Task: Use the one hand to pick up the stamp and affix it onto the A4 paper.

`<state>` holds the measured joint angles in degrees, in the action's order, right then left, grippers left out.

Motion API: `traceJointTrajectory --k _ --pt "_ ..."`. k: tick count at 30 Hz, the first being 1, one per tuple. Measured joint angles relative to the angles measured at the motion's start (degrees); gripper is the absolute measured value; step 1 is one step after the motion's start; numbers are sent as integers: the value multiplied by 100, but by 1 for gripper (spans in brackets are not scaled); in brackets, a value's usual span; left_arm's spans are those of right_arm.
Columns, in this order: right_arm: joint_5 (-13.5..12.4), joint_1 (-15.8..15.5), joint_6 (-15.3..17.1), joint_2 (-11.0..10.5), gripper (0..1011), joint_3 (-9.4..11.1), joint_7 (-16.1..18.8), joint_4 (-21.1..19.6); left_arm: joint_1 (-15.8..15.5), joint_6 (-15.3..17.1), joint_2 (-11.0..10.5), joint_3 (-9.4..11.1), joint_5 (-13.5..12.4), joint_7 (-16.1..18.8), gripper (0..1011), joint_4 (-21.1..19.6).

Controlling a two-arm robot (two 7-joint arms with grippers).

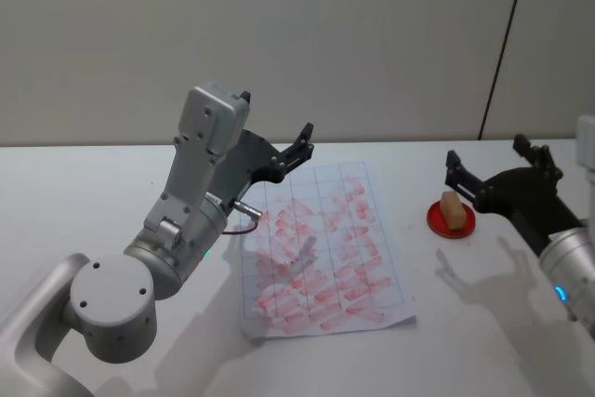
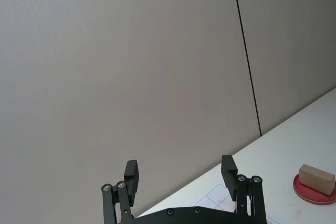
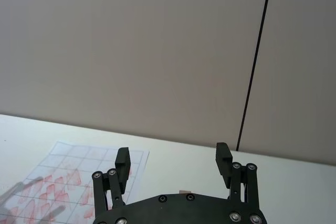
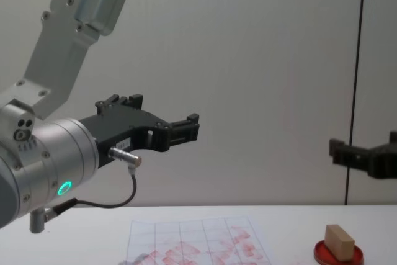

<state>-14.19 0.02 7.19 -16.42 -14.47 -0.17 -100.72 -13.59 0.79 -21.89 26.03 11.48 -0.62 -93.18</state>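
Left arm (image 1: 112,309) bulks nearest us. We read it as parked, with the left gripper (image 1: 299,144) spread wide, empty and raised near the paper's far-left corner. Leave it there.

Paper (image 1: 321,248) lies flat on the desk (image 1: 93,192) in mid-field. Red marks are dense over the near and middle squares, and the far-left squares look barest.

Just right of the paper and apart from it, the stamp (image 1: 452,210) rests on the red pad (image 1: 437,223). Right gripper (image 1: 485,151) is also spread and empty, hanging above and slightly right of the stamp. Chest view puts it well above the block.

Step in hand, as we judge it, is the reach for the pick. To do it well:
- Centre over the block first, then drop straight.
- Set the jaws across the stamp's short width.
- Pinch the upper half so we keep off the ink and the pad's rim.
- Close gently, since the pad may slide or cling.
- Lift vertically and keep the inked face level.
- Land it flat in a bare square.
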Motion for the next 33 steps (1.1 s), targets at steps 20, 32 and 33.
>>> traceJointTrajectory --k 20,32,33 --pt "276 593 1312 819 1001 -204 -1016 749 0 0 0 0 0 0 1002 0" --pt "253 861 1627 1039 1001 -165 -1133 1159 0 0 0 0 0 0 1001 0" --pt "248 871 1642 1046 1001 -163 -1134 1176 0 0 0 0 0 0 1001 0"
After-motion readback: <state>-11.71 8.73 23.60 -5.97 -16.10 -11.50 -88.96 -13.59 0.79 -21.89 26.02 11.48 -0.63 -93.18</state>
